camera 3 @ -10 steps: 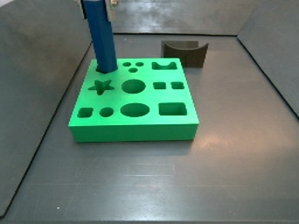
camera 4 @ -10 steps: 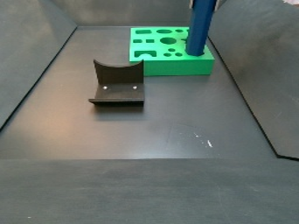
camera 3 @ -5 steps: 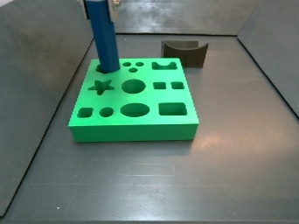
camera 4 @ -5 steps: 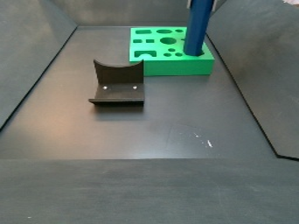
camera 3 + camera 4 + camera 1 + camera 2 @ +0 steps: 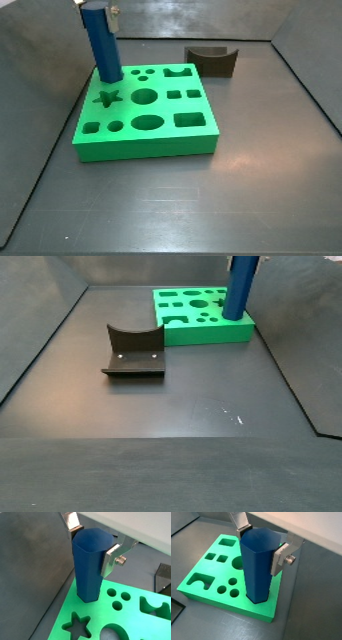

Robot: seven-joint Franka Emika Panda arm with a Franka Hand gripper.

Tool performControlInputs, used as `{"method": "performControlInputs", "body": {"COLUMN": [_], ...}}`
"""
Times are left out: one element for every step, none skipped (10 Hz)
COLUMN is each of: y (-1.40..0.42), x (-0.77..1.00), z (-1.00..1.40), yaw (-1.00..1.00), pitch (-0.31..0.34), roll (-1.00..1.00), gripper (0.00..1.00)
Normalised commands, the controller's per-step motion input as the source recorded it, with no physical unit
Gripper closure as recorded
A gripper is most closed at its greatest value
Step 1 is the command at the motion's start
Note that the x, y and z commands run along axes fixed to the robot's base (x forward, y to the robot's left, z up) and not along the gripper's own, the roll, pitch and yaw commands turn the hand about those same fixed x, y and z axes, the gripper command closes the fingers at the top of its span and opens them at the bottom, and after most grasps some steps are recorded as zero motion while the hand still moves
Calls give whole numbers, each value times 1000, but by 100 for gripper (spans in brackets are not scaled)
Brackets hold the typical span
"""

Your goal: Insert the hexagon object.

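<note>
The hexagon object is a long blue faceted bar. It stands upright with its lower end at the far left corner of the flat green block. The hole under it is hidden by the bar. My gripper is at the top of the bar and is shut on its upper end. In both wrist views the silver fingers press on opposite sides of the bar, above the green block. In a side view the bar rises from the block.
A black block with a curved notch lies on the grey floor apart from the green block. Grey walls enclose the floor on the left and at the back. The green block has several other shaped holes.
The bar and my gripper have shifted sideways toward the left wall, and the green block has slid a little with them. The bar stays gripped and upright.
</note>
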Motion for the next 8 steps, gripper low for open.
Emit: {"method": "performControlInputs", "body": {"y": [3,34,23,9,57,0,0,0], "x": [651,663,746,786,731,369,57,0], "z": [-437,-463,-406,-371,-320,-140,0,0], "yaw": [-91,-77,-126,-134,-100,-11,-14,0], "pitch": [187,173,186,207,213,103,20,0], "roll": [31,0,0,0,0,0,0,0], "gripper": [100,100,100,100,100,100,100,100]}}
